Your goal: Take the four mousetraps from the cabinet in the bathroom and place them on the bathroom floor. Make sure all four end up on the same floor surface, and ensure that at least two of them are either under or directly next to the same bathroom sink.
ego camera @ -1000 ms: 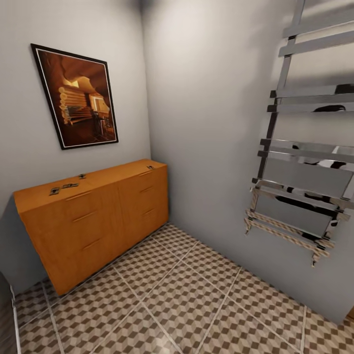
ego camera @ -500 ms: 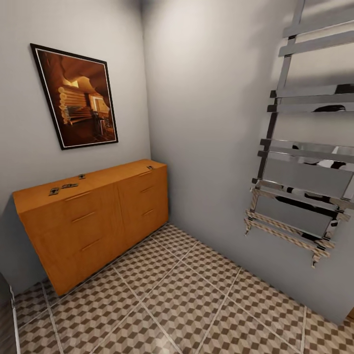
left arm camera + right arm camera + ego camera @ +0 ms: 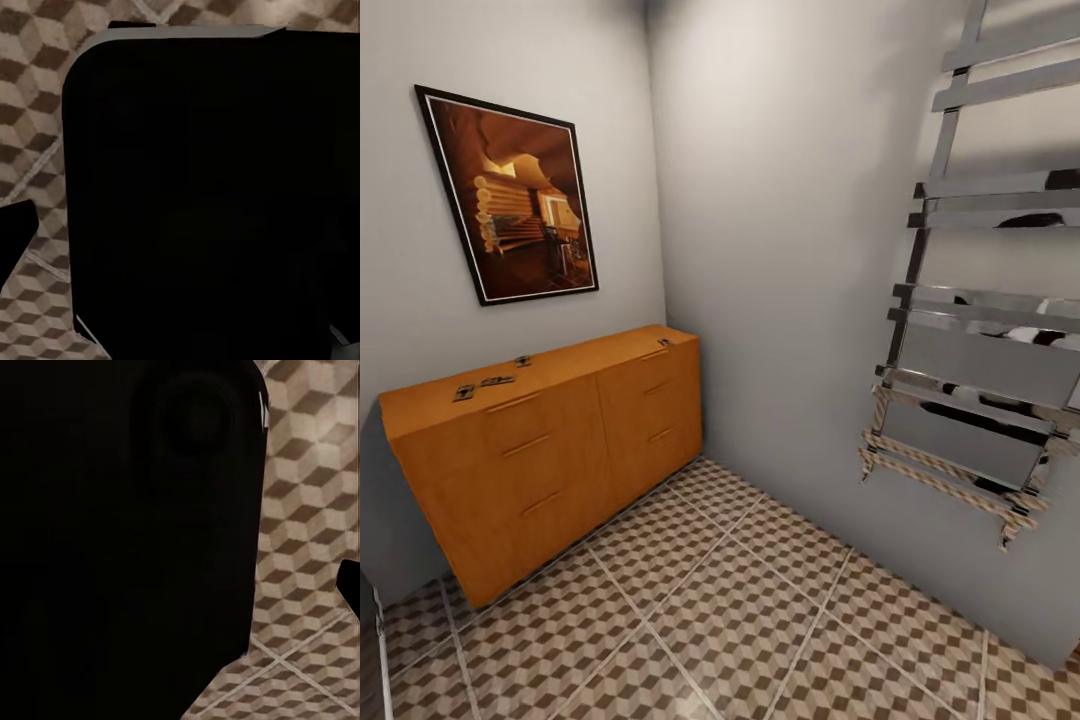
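Note:
The orange-brown cabinet (image 3: 550, 450) stands against the left wall in the head view. On its flat top lie several small mousetraps: two close together near the left end (image 3: 463, 393) (image 3: 497, 380), one further back (image 3: 521, 361), and one at the far right end (image 3: 664, 342). The cube-patterned bathroom floor (image 3: 730, 610) spreads out in front of it. The bathroom sink is out of view. In each wrist view a black body of the robot hangs over floor tiles, with one dark tip at the frame's edge (image 3: 15, 229) (image 3: 351, 581).
A chrome towel rail (image 3: 970, 340) juts from the right wall at mid height. A framed picture (image 3: 510, 195) hangs above the cabinet. Grey walls meet in the corner just past the cabinet's right end.
The whole head view has shifted slightly, so the camera moved. The cabinet and the mousetraps have not moved.

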{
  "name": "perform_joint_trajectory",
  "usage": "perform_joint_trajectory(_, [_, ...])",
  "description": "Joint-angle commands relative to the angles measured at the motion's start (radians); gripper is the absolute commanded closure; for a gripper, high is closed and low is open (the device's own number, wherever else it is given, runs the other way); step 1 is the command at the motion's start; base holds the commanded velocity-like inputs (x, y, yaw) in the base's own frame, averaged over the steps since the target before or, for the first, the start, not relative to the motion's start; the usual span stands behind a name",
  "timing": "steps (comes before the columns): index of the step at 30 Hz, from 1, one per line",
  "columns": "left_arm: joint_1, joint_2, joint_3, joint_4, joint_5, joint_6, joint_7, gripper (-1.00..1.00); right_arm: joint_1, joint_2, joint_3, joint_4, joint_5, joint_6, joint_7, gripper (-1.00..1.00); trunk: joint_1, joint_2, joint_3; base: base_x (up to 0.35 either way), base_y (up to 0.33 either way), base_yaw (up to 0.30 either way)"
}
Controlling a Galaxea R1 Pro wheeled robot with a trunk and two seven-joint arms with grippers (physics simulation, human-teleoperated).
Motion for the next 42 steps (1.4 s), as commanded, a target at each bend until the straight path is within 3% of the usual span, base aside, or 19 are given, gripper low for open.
perform_joint_trajectory(1, [0.0,0.0,0.0,0.0,0.021,-0.002,-0.001,-1.0,0.0,0.0,0.0,0.0,0.001,-0.001,0.0,-1.0,0.001,0.0,-0.001,0.315,0.0,0.0])
perform_joint_trajectory(26, [0.0,0.001,0.0,0.0,0.027,-0.001,0.0,-1.0,0.0,0.0,0.003,0.0,0.004,-0.001,0.0,-1.0,0.001,0.0,-0.001,0.322,0.0,0.005])
perform_joint_trajectory(42, [0.0,0.001,0.0,0.0,0.027,-0.001,0.0,-1.0,0.0,0.0,0.003,0.0,0.005,-0.002,0.0,-1.0,0.001,0.0,-0.001,0.323,0.0,0.234])
